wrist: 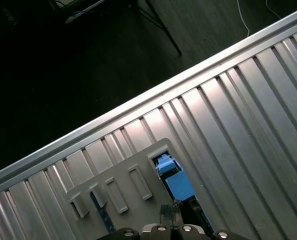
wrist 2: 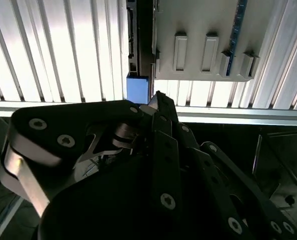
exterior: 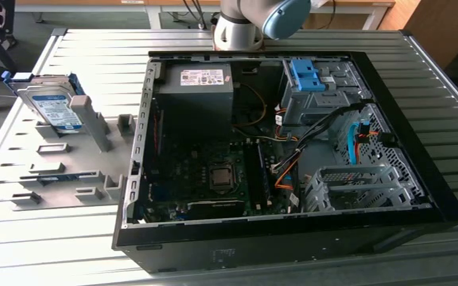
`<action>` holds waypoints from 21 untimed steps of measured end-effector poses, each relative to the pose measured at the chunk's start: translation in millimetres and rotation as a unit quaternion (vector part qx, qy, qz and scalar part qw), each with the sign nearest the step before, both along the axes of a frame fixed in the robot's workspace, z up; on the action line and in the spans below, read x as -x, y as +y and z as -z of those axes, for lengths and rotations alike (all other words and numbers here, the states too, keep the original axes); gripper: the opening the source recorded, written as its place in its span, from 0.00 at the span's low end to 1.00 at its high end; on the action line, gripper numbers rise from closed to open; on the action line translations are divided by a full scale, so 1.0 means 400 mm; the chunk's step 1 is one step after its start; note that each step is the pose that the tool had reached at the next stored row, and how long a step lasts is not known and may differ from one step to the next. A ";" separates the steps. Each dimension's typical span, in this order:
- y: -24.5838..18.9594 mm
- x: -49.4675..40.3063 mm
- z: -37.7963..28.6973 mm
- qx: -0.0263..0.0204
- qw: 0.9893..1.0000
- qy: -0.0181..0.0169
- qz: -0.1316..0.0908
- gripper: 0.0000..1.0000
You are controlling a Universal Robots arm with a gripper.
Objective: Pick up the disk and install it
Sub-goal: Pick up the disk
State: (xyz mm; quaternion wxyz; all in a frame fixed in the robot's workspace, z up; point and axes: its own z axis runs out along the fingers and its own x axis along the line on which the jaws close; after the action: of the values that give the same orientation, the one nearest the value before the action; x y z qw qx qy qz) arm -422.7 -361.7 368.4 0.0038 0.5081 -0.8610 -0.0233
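Observation:
The disk (exterior: 54,110), a silver drive with a white-and-blue label and a blue bracket, stands tilted in a grey slotted fixture (exterior: 62,179) at the exterior view's left. In both wrist views its blue edge (wrist: 174,181) (wrist 2: 137,89) shows from above, beside the fixture plate (wrist: 118,182) (wrist 2: 203,30). My gripper (wrist 2: 156,102) (wrist: 176,212) hangs well above that blue edge, apart from it. It is shut, its tips together with nothing between them. In the exterior view the arm's joint (exterior: 245,24) shows at the far edge.
An open black computer case (exterior: 420,196) lies at the table's middle, with a grey power-supply box (exterior: 197,89), the motherboard (exterior: 213,173) and a blue bracket (exterior: 305,74) in its far drive bay. The ribbed metal table's edge (wrist: 138,102) is close to the fixture.

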 end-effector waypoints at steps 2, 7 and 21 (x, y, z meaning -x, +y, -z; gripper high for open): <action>0.000 0.000 0.001 0.000 1.000 0.000 -0.018 0.11; 0.000 0.000 0.003 0.000 0.998 0.000 -0.063 0.11; 0.000 0.000 0.006 0.000 0.987 0.000 -0.158 0.11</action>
State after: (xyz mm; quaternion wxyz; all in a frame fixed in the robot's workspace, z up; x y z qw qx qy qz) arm -422.7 -361.7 366.0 0.0073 0.6376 -0.7700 -0.0224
